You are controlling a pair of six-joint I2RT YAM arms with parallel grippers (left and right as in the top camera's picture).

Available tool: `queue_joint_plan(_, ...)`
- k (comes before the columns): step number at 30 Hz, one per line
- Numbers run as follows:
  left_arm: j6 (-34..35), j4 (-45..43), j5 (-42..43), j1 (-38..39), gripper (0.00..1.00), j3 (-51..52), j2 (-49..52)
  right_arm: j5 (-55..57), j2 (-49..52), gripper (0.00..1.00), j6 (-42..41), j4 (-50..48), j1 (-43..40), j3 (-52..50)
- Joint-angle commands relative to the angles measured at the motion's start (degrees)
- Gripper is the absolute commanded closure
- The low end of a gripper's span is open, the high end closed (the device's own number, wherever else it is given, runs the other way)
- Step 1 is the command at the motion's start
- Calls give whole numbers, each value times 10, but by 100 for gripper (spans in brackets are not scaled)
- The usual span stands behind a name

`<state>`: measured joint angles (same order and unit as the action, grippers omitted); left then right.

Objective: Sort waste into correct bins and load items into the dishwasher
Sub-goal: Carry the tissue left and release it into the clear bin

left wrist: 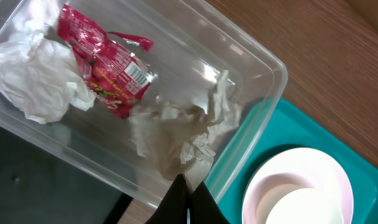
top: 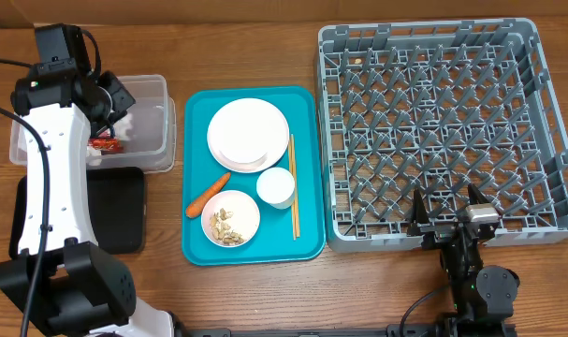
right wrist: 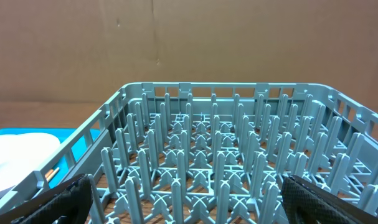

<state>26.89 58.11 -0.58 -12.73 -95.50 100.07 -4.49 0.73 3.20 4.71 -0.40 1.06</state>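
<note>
- Left end effector (left wrist: 187, 202): one, fingers pressed together and holding one crumpled white tissue, hanging over the clear tub (top: 151, 117).
- Right end effector (right wrist: 189, 200): one, its two fingers spread wide and empty, at the near edge of the grey dish rack (top: 443, 131).
- In the clear tub: one red wrapper (left wrist: 104, 68) and one crumpled white tissue touching the wrapper.
- One black tray (top: 115, 211) lies just beside the tub on the counter (top: 246, 37).
- One teal tray (top: 197, 251) sits between the tub and the rack. It holds one white plate (top: 248, 134), one small white cup (top: 275, 186), one bowl (top: 230, 217) with beige crumbs, one carrot piece (top: 207, 194) and one pair of chopsticks (top: 293, 187).
- The rack holds no dishes.
</note>
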Motion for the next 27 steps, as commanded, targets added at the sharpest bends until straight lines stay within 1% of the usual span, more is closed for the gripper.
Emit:
queue_joint_plan(1,7,3,17,10,96,6,27,-1,-6,0,-2,-3,-3,-6)
queue_joint_plan(6,32,2,20,12,96,6,66,-1,-6,0,-2,-3,-3,-6)
queue_joint_plan(10,32,1,32,12,96,6,86,-1,-6,0,-2,-3,-3,-6)
queue_joint_plan(11,31,1,32,12,94,6,88,-1,-6,0,-2,-3,-3,-6)
queue_joint_plan(13,30,1,31,12,87,6,89,-1,-6,0,-2,-3,-3,-6)
queue_joint_plan(15,22,1,32,12,71,6,89,-1,-6,0,-2,-3,-3,-6)
queue_joint_plan(17,17,0,33,11,38,2,89,-1,-6,0,-2,-3,-3,-6)
queue_joint_plan(18,12,1,37,11,26,-2,89,-1,-6,0,-2,-3,-3,-6)
queue_joint_plan(19,4,4,49,11,20,-8,89,-1,-6,0,-2,-3,-3,-6)
queue_joint_plan(22,-17,30,105,11,18,-39,89,-1,-6,0,-2,-3,-3,-6)
queue_joint_plan(25,-17,82,150,11,16,-74,89,-1,-6,0,-2,-3,-3,-6)
queue_joint_plan(26,-17,99,169,11,15,-82,89,-1,-6,0,-2,-3,-3,-6)
queue_joint_plan(27,-17,115,189,11,11,-88,89,-1,-6,0,-2,-3,-3,-6)
